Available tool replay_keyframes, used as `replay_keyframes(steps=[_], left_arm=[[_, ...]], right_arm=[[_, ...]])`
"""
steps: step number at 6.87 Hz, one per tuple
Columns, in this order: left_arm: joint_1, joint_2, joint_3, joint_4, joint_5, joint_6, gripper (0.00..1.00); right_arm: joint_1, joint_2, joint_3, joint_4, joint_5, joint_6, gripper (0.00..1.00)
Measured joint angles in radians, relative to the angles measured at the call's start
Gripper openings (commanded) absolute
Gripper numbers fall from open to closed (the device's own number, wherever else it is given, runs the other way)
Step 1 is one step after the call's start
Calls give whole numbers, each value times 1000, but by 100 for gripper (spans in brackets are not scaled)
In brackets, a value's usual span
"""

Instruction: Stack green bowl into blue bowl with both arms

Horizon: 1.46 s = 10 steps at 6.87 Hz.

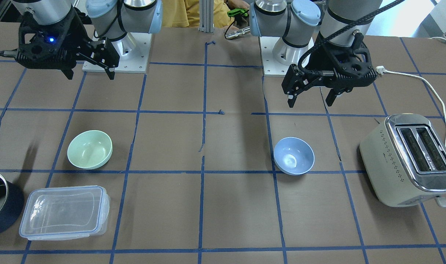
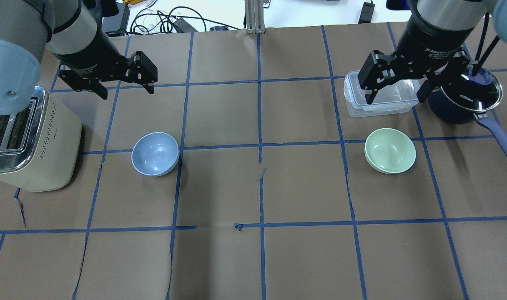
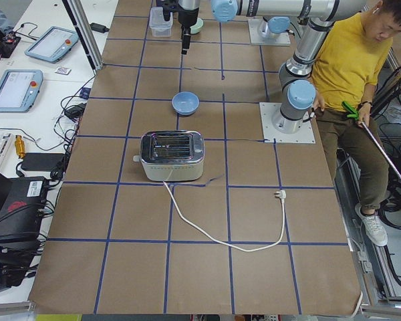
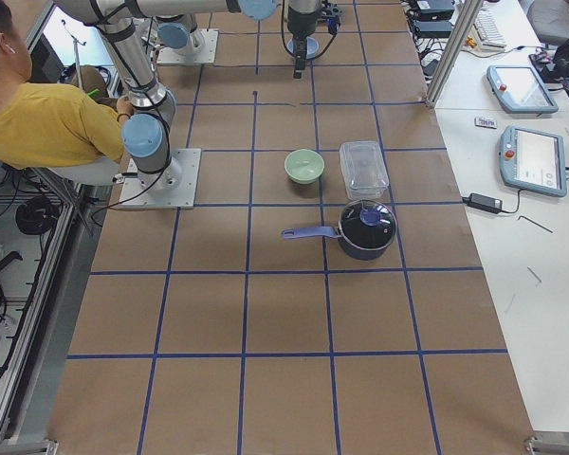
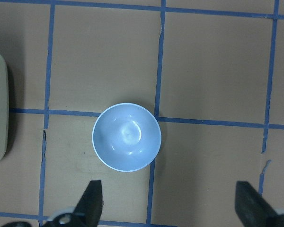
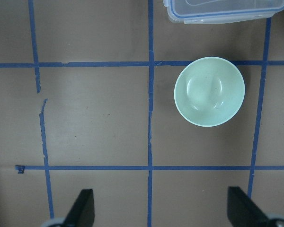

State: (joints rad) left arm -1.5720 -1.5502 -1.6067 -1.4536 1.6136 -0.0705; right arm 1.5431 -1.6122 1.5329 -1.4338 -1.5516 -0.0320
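The green bowl (image 2: 390, 150) stands upright and empty on the table's right half; it also shows in the front view (image 1: 90, 149) and the right wrist view (image 6: 209, 91). The blue bowl (image 2: 155, 153) stands upright and empty on the left half; it also shows in the front view (image 1: 293, 155) and the left wrist view (image 5: 127, 137). My left gripper (image 2: 126, 92) hangs open and empty high above the table, near the blue bowl. My right gripper (image 2: 395, 100) hangs open and empty high above the table, near the green bowl.
A cream toaster (image 2: 26, 137) stands left of the blue bowl, its cord (image 1: 432, 90) trailing. A clear lidded container (image 2: 380, 98) and a dark pot with a glass lid (image 2: 462, 98) sit beyond the green bowl. A person in yellow (image 3: 351, 60) sits behind the robot bases.
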Motion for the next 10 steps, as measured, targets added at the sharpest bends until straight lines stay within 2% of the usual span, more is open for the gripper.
replay_keyframes(steps=[2,6,10], left_arm=[[2,-6,4,-16,1,0,100],[3,-31,63,-129,3,0,100],[3,-51,92,-151,2,0,100]], right_arm=[[0,-7,12,-2,-6,0,100],[0,-9,16,-12,-7,2,100],[0,-9,16,-13,-9,4,100]])
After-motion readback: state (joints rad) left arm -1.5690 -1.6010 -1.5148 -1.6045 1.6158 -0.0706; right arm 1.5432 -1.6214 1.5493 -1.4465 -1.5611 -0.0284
